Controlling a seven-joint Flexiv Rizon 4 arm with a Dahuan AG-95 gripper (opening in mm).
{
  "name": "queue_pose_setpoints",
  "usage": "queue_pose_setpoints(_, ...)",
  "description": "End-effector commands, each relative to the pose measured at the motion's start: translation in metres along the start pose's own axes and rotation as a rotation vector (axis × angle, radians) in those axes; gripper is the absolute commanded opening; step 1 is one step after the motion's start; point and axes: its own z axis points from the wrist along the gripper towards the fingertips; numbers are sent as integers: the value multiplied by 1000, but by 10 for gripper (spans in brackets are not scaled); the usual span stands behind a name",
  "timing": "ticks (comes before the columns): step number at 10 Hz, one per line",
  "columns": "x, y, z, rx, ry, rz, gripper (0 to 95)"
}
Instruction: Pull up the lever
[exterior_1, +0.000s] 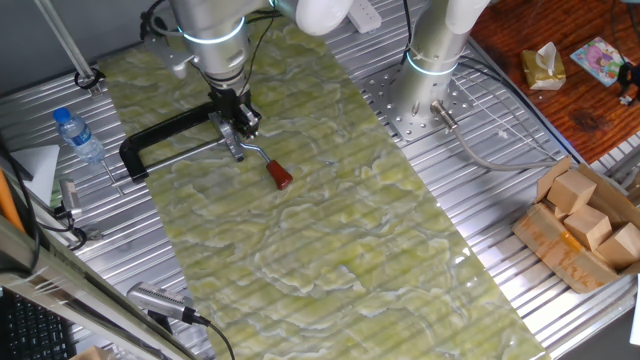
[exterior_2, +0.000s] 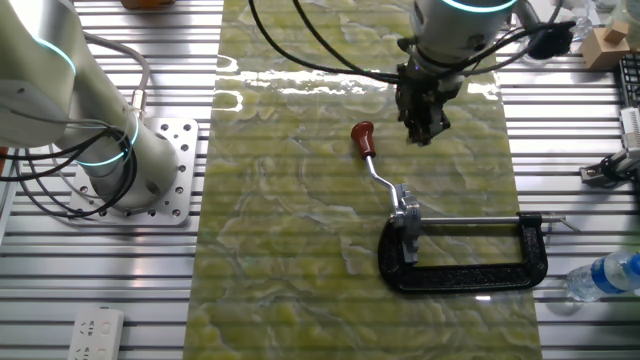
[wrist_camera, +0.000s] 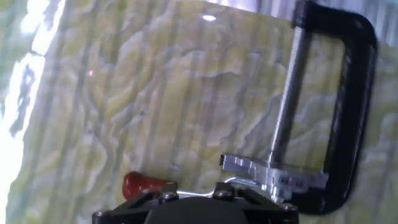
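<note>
Lever (exterior_1: 268, 163), thin silver rod with red-brown cap, lying low on the yellow-green marbled mat (exterior_1: 330, 250), hinged to a small metal base (exterior_2: 407, 215) clamped by a black C-clamp (exterior_2: 470, 268) near the bench's water-bottle (exterior_1: 78, 135) corner. Gripper (exterior_2: 425, 128) hovering above the mat close to the capped end, holding nothing; fingers about half open.

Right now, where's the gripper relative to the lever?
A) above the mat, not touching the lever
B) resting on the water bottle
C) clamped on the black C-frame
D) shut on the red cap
A: in the other fixed view the gripper hangs over the green mat, with a clear gap to the lever, whose red cap lies free beside it.
</note>
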Motion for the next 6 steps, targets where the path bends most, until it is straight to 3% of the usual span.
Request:
queue_pose_setpoints(1, 1, -1, 1, 6, 14, -463, 0)
queue_pose_setpoints(2, 0, -3, 5, -5, 2, -633, 0)
queue_pose_setpoints(6, -3, -11, 24, -11, 6, -919, 0)
